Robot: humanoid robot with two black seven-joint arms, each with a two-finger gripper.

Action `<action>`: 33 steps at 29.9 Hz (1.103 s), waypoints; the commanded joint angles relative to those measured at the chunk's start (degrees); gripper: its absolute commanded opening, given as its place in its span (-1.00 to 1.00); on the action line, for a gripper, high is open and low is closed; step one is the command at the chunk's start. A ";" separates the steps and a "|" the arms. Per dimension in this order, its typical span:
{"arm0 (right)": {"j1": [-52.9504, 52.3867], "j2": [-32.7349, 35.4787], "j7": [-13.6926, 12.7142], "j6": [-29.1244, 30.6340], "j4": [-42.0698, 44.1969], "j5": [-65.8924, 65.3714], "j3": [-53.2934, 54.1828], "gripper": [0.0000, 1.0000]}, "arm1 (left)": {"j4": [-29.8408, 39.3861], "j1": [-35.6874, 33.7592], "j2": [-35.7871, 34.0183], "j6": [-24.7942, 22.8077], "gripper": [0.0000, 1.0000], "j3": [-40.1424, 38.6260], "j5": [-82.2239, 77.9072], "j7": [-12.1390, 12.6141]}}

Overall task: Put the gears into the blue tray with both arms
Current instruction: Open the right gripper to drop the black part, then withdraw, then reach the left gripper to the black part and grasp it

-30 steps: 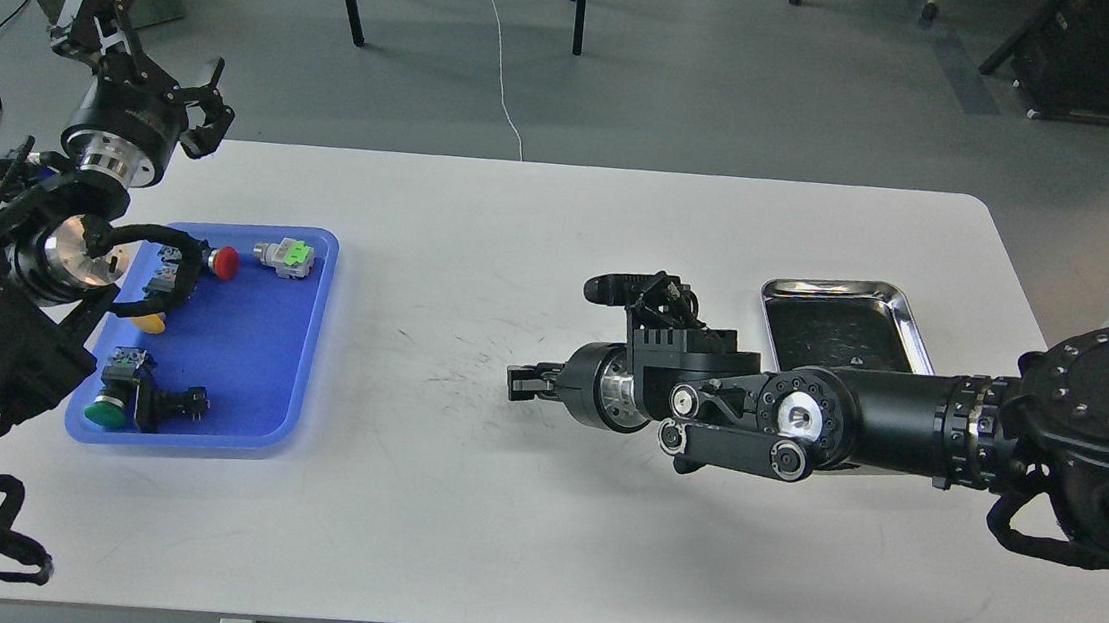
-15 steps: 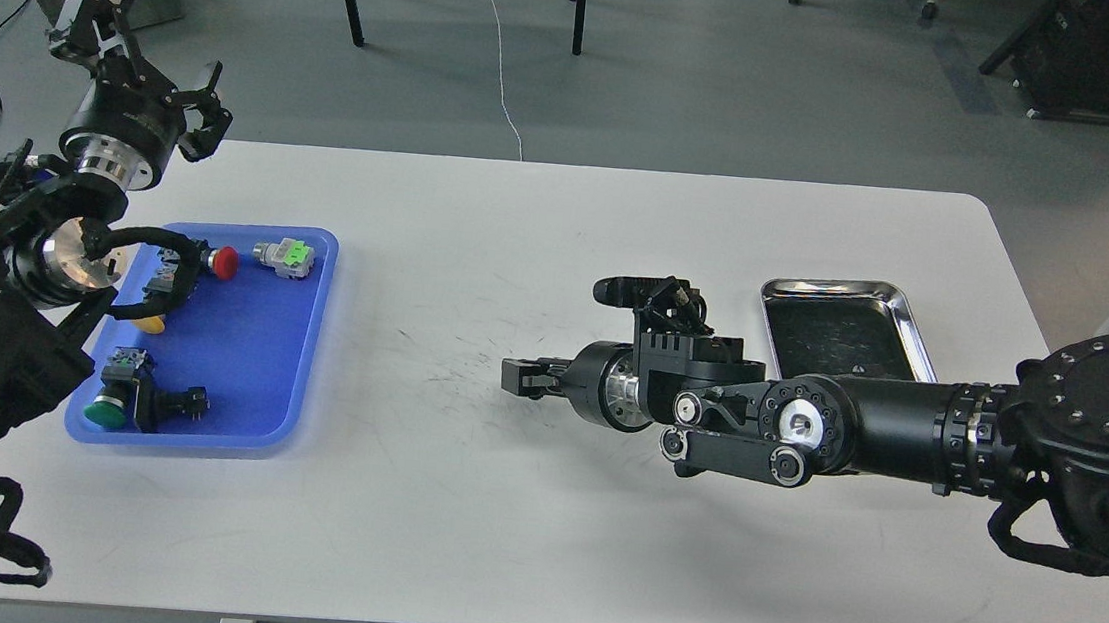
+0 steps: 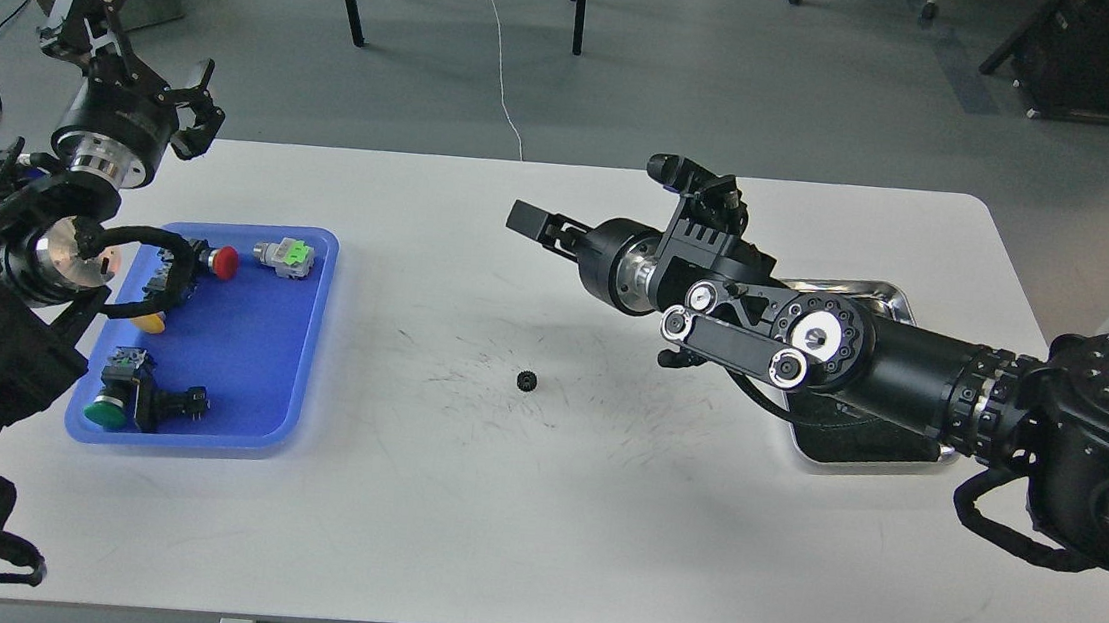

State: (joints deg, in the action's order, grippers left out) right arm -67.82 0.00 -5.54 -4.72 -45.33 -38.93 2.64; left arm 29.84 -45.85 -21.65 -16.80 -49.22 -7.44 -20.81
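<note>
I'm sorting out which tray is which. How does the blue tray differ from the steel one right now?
The blue tray is matte plastic at the table's left; the steel tray is shiny with a dark floor, at the right. The blue tray holds push-button switches; the steel tray is largely hidden behind the right arm, so its contents can't be told. Both are shallow, rimmed rectangles.

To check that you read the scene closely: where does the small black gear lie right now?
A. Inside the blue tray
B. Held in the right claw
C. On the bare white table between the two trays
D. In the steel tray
C: the gear sits alone on the white table, apart from the blue tray, the steel tray and the right claw.
</note>
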 commanded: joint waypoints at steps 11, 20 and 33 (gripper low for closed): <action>21.65 7.82 2.20 9.72 -4.24 19.31 54.00 0.93 | 0.83 -3.54 -2.52 1.59 0.97 11.24 -2.83 -0.11; 32.57 14.23 2.11 15.44 -3.62 38.13 66.18 0.98 | 9.86 -4.16 -5.06 1.86 0.97 15.38 -23.02 0.33; 40.74 19.43 4.04 24.74 -3.19 39.63 68.11 0.98 | 33.16 -3.81 -13.59 13.18 0.97 33.48 -55.71 0.95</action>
State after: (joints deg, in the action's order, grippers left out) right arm -28.40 19.16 -3.00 15.80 -49.77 0.32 69.51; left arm 58.14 -49.74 -35.08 -6.66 -17.04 -54.89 -20.31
